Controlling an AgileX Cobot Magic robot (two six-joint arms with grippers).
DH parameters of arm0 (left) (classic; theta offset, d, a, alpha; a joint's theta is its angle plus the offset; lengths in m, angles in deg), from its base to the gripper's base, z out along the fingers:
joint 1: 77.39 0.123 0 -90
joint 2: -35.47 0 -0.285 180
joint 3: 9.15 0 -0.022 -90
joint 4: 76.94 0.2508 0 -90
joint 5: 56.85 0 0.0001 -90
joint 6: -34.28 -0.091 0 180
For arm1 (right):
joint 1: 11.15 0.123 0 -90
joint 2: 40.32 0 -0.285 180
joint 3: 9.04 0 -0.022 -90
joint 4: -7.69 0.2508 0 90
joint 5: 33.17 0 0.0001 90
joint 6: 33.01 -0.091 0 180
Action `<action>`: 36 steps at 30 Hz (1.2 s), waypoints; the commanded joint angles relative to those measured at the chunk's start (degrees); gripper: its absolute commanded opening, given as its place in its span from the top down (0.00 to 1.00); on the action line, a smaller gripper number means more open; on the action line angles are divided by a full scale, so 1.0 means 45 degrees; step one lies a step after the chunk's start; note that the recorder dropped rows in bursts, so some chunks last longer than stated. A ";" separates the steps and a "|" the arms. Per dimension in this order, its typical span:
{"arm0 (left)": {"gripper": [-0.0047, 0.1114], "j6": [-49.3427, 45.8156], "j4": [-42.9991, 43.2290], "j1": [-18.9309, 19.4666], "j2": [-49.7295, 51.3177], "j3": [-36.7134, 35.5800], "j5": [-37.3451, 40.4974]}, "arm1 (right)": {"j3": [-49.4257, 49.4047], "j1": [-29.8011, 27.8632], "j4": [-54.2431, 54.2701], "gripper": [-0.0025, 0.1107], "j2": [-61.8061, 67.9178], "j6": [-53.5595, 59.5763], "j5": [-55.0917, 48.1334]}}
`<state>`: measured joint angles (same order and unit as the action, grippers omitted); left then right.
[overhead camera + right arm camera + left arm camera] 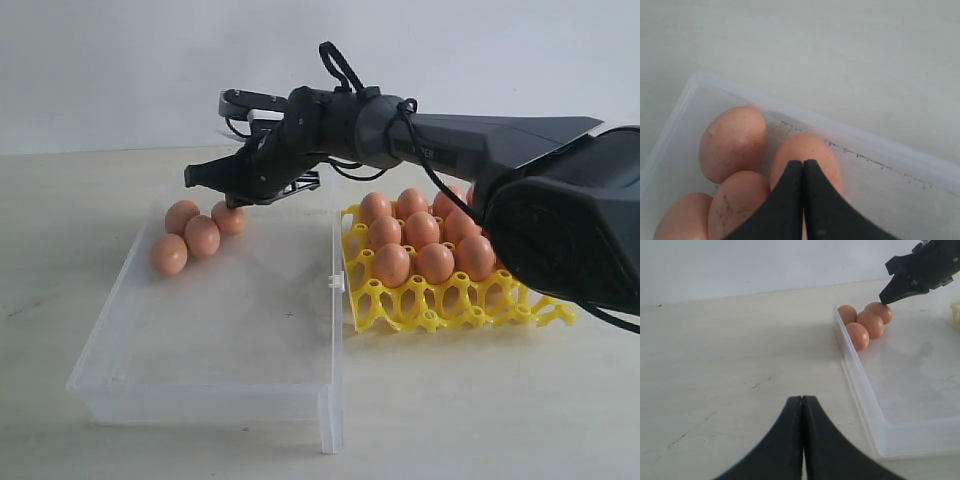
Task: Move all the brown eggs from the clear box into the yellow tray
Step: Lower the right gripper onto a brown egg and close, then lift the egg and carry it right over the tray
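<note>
Exterior: four eggs (202, 236) are seen in the box's (200, 395) far corner, the tray (420, 305) alongside. Left wrist: the left hand (802, 407) is shut (empty). Right wrist: an egg could be cracked were the shut right hand (803, 164) lowered.

Matte eggs (201, 236), clear plastic box (200, 398), plastic tray (428, 306)

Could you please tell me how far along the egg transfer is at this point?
Mostly done: at least nine brown eggs already sit in the yellow tray. In hand: nothing is gripped; the right gripper hangs over the clear box, jaws shut and empty. Left: four eggs, clustered in the box's far corner beneath that gripper, need moving.
</note>
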<state>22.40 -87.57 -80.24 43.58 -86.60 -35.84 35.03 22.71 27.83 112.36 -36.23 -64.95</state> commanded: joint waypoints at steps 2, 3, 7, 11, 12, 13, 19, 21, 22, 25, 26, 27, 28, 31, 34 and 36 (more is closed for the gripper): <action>0.96 0.0021 -0.0013 0.0014 -0.0072 0.0051 -0.0123 | 0.0070 0.0176 0.0107 0.85 -0.0010 0.0457 0.0063; 0.96 0.0021 -0.0013 0.0014 -0.0072 0.0051 -0.0123 | 0.0070 0.0176 0.0107 0.71 -0.0010 0.0457 0.0063; 0.96 0.0021 -0.0013 0.0014 -0.0072 0.0051 -0.0123 | 0.0070 0.0312 0.0053 0.45 0.0052 0.0365 0.0628; 0.96 0.0021 -0.0013 0.0014 -0.0072 0.0051 -0.0123 | 0.0070 0.0483 0.0143 0.49 0.0398 0.0348 0.0959; 0.96 0.0021 -0.0013 0.0014 -0.0072 0.0051 -0.0123 | 0.0070 0.0483 0.0200 0.49 0.0452 0.0315 0.1023; 0.96 0.0021 -0.0013 0.0014 -0.0072 0.0051 -0.0123 | 0.0070 0.0483 0.0200 0.49 0.0529 0.0203 0.1023; 0.96 0.0021 -0.0013 0.0014 -0.0072 0.0051 -0.0123 | 0.0070 0.0483 0.0176 0.49 0.0922 0.0120 0.1023; 0.96 0.0021 -0.0013 0.0014 -0.0072 0.0051 -0.0123 | 0.0070 0.0483 0.0198 0.49 0.0978 0.0095 0.1048; 0.96 0.0021 -0.0013 0.0014 -0.0072 0.0051 -0.0123 | 0.0070 0.0483 0.0198 0.50 0.1003 0.0095 0.1107; 0.96 0.0021 -0.0013 0.0014 -0.0072 0.0051 -0.0123 | 0.0070 0.0483 0.0198 0.53 0.0978 0.0095 0.1186; 0.96 0.0021 -0.0013 0.0014 -0.0072 0.0051 -0.0123 | 0.0070 0.0483 0.0198 0.56 0.0956 0.0095 0.1188; 0.96 0.0021 -0.0013 0.0014 -0.0072 0.0051 -0.0123 | 0.0070 0.0483 0.0198 0.59 0.0893 0.0095 0.1188; 0.96 0.0021 -0.0013 0.0014 -0.0072 0.0051 -0.0123 | 0.0070 0.0483 0.0198 0.64 0.0838 0.0122 0.1188; 0.96 0.0021 -0.0013 0.0014 -0.0072 0.0051 -0.0123 | 0.0070 0.0483 0.0198 0.80 0.0656 0.0293 0.1188; 0.96 0.0021 -0.0013 0.0014 -0.0072 0.0051 -0.0123 | 0.0070 0.0483 0.0198 0.98 0.0444 0.0814 0.1002; 0.96 0.0021 -0.0013 0.0014 -0.0072 0.0051 -0.0123 | 0.0042 0.0511 0.0198 0.98 0.0227 0.0946 0.0918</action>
<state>22.40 -87.57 -80.24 43.58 -86.60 -35.84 35.03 24.75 28.89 115.52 -33.94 -60.42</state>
